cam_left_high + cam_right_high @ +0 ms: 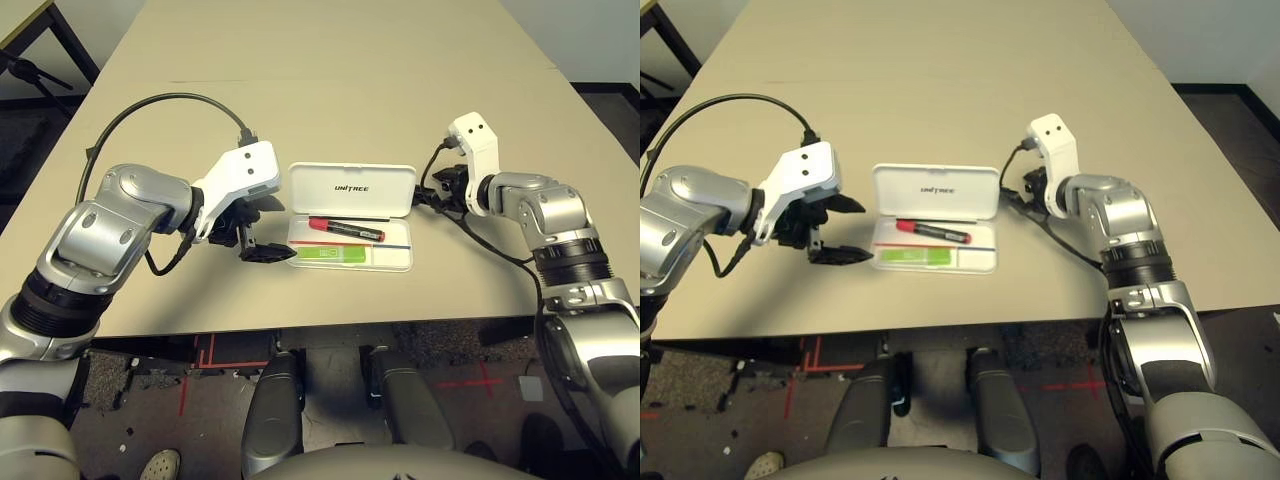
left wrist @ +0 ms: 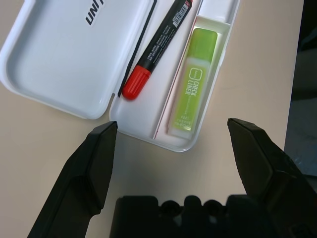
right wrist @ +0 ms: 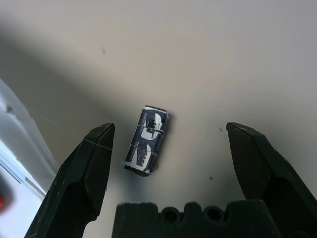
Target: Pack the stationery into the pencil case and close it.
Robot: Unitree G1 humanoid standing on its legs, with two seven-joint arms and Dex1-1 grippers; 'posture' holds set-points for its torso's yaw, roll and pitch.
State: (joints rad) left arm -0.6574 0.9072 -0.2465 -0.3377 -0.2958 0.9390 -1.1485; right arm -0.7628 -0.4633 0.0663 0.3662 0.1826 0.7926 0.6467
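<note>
beside the open pencil case [image 1: 350, 205], already holding marker [image 1: 345, 229] and highlighter [image 1: 332, 255], we held our right gripper [image 3: 168, 148] wide over the small eraser, which risked skidding away if nudged.

— What sort of place is this?
— A lab or test room, I'd say. A long beige table [image 1: 330, 90] stands bare apart from a white case [image 1: 350, 215] set out for a robot.
— Anything off the table?
— Red tape marks [image 1: 195, 375] on the speckled floor below its near edge, a black stand [image 1: 30, 75] off its far left corner, a plain white wall [image 1: 590, 35] beyond its right side.
</note>
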